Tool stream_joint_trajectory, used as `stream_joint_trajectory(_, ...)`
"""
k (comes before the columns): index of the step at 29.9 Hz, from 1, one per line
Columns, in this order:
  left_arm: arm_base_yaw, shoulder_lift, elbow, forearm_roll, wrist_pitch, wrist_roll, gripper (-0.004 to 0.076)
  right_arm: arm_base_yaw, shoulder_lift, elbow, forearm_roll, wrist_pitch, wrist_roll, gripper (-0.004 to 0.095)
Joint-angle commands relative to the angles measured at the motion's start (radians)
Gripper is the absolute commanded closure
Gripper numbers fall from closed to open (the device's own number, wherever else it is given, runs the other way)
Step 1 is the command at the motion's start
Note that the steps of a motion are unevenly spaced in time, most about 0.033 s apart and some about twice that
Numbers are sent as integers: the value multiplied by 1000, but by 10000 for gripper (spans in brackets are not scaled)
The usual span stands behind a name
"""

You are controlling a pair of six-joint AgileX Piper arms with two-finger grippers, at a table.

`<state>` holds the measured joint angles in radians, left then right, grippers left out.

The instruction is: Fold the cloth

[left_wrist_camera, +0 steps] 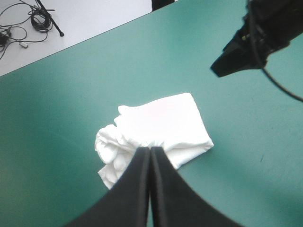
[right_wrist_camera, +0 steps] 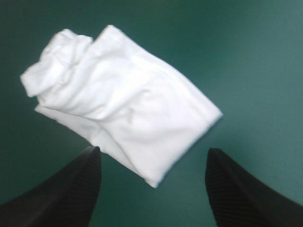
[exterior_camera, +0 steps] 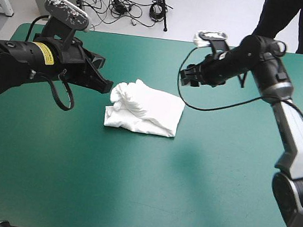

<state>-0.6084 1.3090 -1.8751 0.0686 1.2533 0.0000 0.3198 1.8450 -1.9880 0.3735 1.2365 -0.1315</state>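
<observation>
The T-shirt (exterior_camera: 145, 111) lies as a folded white bundle near the middle of the table (exterior_camera: 215, 184), on the teal-green cover. Most of it is a flat, roughly squared pad. The side toward the left arm is bunched into loose crumpled folds that stand a little higher than the rest.

The left gripper (exterior_camera: 108, 87) comes in from the table's left side, and its tip is high above the table, well clear of the bundle. In the left wrist view its black fingers (left_wrist_camera: 163, 189) are pressed together into one pointed arch, and no cloth shows between them. The tip of the arch overlaps the near edge of the T-shirt. It does not touch the cloth.

The right gripper (exterior_camera: 185, 77) hangs in the air on the far right side of the T-shirt, apart from it and pointing toward it. In the right wrist view its two black fingers (right_wrist_camera: 78, 187) stand wide apart, with nothing between them. The bundle lies ahead of them on the cover, its smooth folded corner nearest the gripper and the crumpled part farthest away. The left wrist view also shows the right gripper as a dark shape beyond the T-shirt.
</observation>
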Motion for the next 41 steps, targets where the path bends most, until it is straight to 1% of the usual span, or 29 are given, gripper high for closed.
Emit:
stream_joint_trajectory(1,-7,-26,-21,-29,36,-9,733,-41,-164,81,-78,11,19,306)
stream_joint_trajectory(4,-7,-26,-21,-31,36,0,733,-73,-203,208,-72,6,19,305)
stream_joint_trajectory(6,-7,-26,-21,-27,36,0,733,-92,-203,283,-37,-24,-7,303)
stream_joint_trajectory(8,-7,-26,-21,-27,36,0,733,-104,-188,357,34,-84,-53,302)
stream_joint_trajectory(11,-7,-26,-21,-27,36,0,733,-108,-144,452,179,-191,-123,299)
stream_joint_trajectory(17,-7,-26,-21,-27,36,0,733,-108,-3,471,403,-254,-255,298)
stream_joint_trajectory(20,-7,-26,-21,-27,36,0,733,-108,44,471,456,-285,-280,298)
stream_joint_trajectory(26,-7,-26,-21,-29,36,-8,733,-108,113,469,563,-292,-350,298)
stream_joint_trajectory(32,-7,-26,-21,-36,36,-15,733,-106,169,469,646,-281,-400,299)
stream_joint_trajectory(36,-7,-26,-21,-38,36,-19,733,-83,197,469,657,-257,-423,303)
stream_joint_trajectory(37,-7,-26,-21,-40,36,-25,733,-74,203,469,657,-249,-431,319)
stream_joint_trajectory(38,-7,-26,-21,-42,36,-25,733,-67,210,469,657,-241,-440,360)
stream_joint_trajectory(39,-7,-26,-21,-42,36,-25,733,-59,218,469,657,-240,-446,423)
stream_joint_trajectory(41,-7,-26,-21,-42,36,-25,733,-41,228,469,646,-240,-466,588)
